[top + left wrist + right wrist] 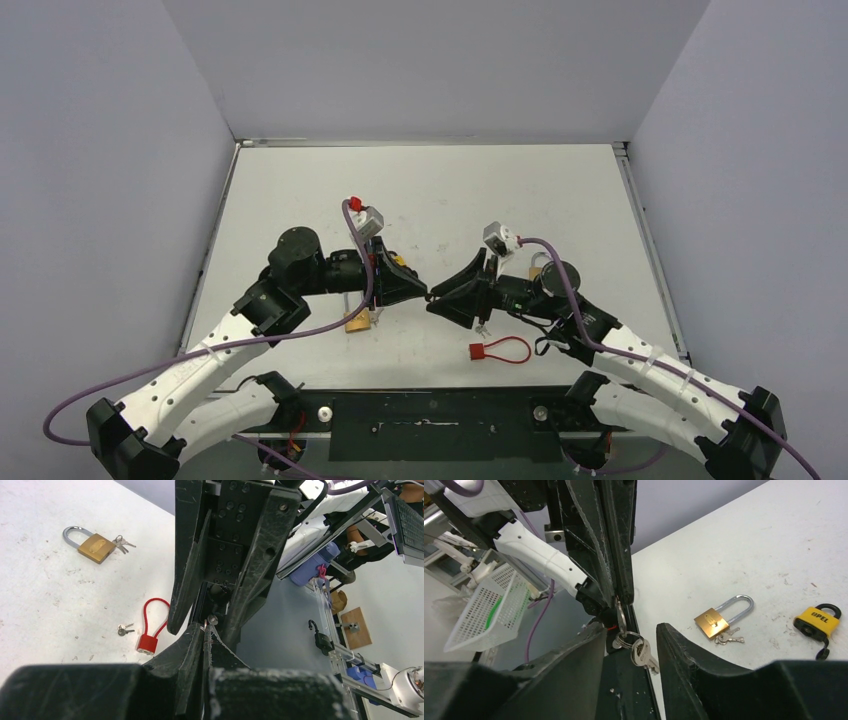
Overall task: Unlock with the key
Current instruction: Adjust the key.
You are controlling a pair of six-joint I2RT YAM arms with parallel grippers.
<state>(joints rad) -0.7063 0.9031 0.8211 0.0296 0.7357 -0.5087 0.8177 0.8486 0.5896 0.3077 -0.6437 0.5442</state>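
Near the middle of the table (450,180) the two arms meet tip to tip in the top view. The left gripper (422,292) reaches in from 9 o'clock and the right gripper (440,298) from 3 o'clock. The left gripper's jaws are pressed together and pinch one key of a bunch. In the right wrist view the ring hangs from that key, just below the tips of the dark fingers (616,555) coming down from 12 o'clock, and the other keys hang free below it. The right gripper's jaws stand spread, one finger at 9 o'clock and one at 3 o'clock of the hanging keys. A gap shows on both sides, so no contact with the keys is visible. In the left wrist view the right gripper's two fingers come down from 12 o'clock and straddle the left gripper's closed tips. A red cable lock (498,350) lies on the table at about 5 o'clock of the meeting point, towards the near edge. Its small keys (124,629) lie just beside it, at its 9 o'clock in the left wrist view. That same view shows a right brass padlock (95,547) at 10 o'clock of the frame, with its own keys touching its 3 o'clock side. In the right wrist view a left brass padlock (714,620) lies at 3 o'clock of the held keys, with a small set of keys at its 6 o'clock. A yellow padlock (819,621) lies apart from it, further towards 3 o'clock.
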